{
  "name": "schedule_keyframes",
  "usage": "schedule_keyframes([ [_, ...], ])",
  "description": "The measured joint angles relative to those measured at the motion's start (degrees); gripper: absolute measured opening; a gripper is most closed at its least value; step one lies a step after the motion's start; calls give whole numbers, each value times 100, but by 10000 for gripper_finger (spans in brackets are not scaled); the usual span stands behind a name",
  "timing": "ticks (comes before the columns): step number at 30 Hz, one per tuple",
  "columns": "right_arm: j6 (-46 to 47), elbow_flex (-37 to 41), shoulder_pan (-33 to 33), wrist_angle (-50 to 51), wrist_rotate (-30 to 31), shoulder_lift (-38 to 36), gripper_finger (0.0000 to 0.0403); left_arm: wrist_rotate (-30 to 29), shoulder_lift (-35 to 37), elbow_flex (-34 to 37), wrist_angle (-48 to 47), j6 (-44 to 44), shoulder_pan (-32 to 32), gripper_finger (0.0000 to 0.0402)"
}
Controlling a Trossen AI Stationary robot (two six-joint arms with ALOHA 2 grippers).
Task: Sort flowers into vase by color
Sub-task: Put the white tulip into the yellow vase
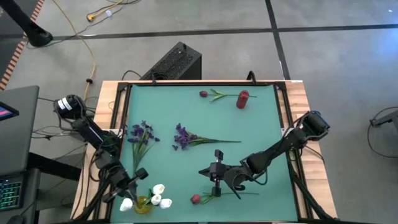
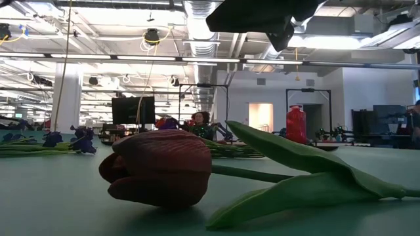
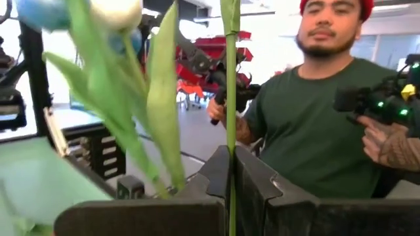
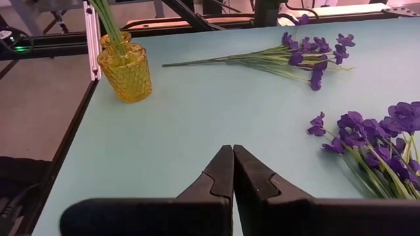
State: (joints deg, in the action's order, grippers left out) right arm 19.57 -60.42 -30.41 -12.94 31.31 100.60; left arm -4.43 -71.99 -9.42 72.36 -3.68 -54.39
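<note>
My left gripper [image 1: 138, 178] is at the near left, shut on the green stem of a white tulip [image 3: 230, 98] beside the yellow vase [image 1: 143, 204]. White tulip heads [image 1: 159, 190] stand around that vase. My right gripper [image 4: 233, 172] is shut and empty, well above the table near the front edge. A dark red tulip [image 1: 196, 199] lies on its side on the mat close by and fills the low view [image 2: 161, 167]. Two purple sprigs [image 1: 140, 137] [image 1: 186, 138] lie mid-table. Another red tulip [image 1: 203, 94] lies beside the red vase [image 1: 242, 99]. My left gripper pinches a thin green tulip stem [image 3: 230, 154] between its two fingers. The stem stands upright and crosses the fingers. It rises above them next to long green leaves [image 3: 164, 98]; its lower end is hidden behind the fingers.
The yellow vase also shows in the right wrist view [image 4: 125, 69], with stems in it, near the mat's edge. A person in a green shirt [image 3: 308, 131] stands beyond the table holding devices. The table's wooden rim [image 1: 298, 112] frames the green mat.
</note>
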Motion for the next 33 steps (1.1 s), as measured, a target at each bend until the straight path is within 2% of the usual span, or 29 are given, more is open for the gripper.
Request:
schedule_keyframes([
  [25,31,-1,2,1,-6,0,32,-52,0,108,-640,-109,0,0],
  [33,35,-2,20,0,-435,0,32,-76,0,108,-756,-46,0,0],
])
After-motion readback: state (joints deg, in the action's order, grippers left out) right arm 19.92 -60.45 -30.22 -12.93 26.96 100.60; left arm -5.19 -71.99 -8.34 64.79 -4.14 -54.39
